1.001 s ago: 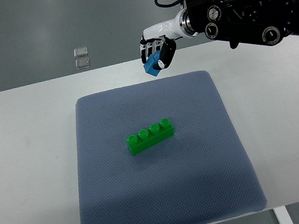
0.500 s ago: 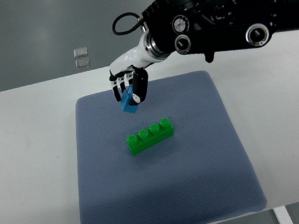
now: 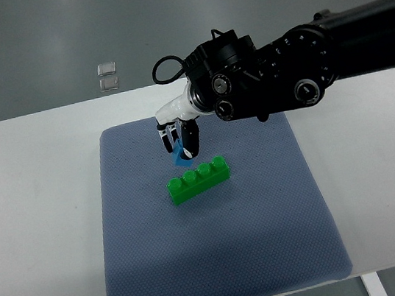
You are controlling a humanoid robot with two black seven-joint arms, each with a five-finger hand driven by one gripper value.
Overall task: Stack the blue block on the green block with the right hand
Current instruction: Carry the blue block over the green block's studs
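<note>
A long green block [image 3: 198, 178] with a row of studs lies slightly tilted near the middle of the grey-blue mat [image 3: 221, 256]. My right hand [image 3: 181, 141], white with black fingers, hangs just above the block's far side, its fingers curled around a small blue block [image 3: 180, 157]. Only a corner of the blue block shows below the fingers, close over the green studs. The black right arm [image 3: 297, 66] reaches in from the right edge. The left arm is out of view.
The mat lies on a white table [image 3: 37, 217]. Two small clear squares [image 3: 107, 75] sit on the grey floor beyond the table's far edge.
The right hand has come from the mat's far right edge leftward and down, carrying the blue block to just above the green block. The green block has not moved.
</note>
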